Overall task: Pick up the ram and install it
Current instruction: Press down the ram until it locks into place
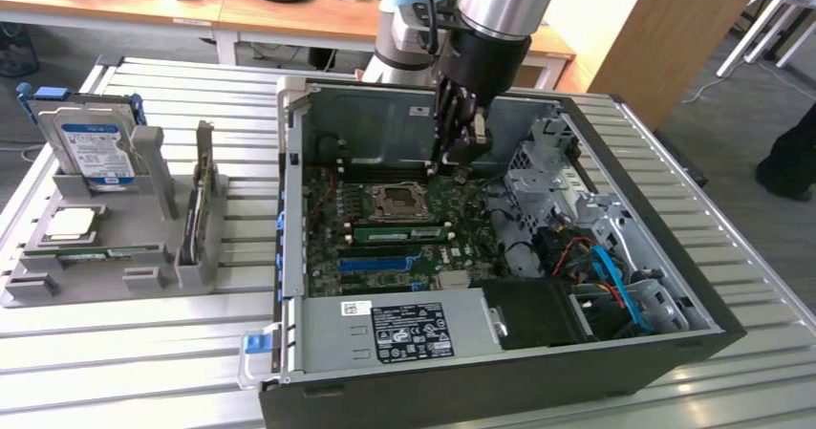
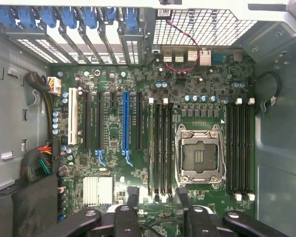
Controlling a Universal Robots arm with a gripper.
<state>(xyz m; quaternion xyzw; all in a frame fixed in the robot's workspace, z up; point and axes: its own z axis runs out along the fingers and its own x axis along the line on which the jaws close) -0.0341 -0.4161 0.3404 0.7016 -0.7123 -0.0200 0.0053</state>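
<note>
Black metal fingers (image 2: 184,198) spread, flat green motherboard (image 2: 197,89)

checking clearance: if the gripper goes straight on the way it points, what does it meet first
Likely the memory slots beside the CPU socket; the open gripper points at that bank with nothing between, though depth is unclear.

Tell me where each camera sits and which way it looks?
Exterior view: off the arm, looking down into the open computer case; shows the arm and gripper.
Wrist view: on the wrist, facing the motherboard; shows the open gripper.
Both share the gripper, motherboard and empty CPU socket.
</note>
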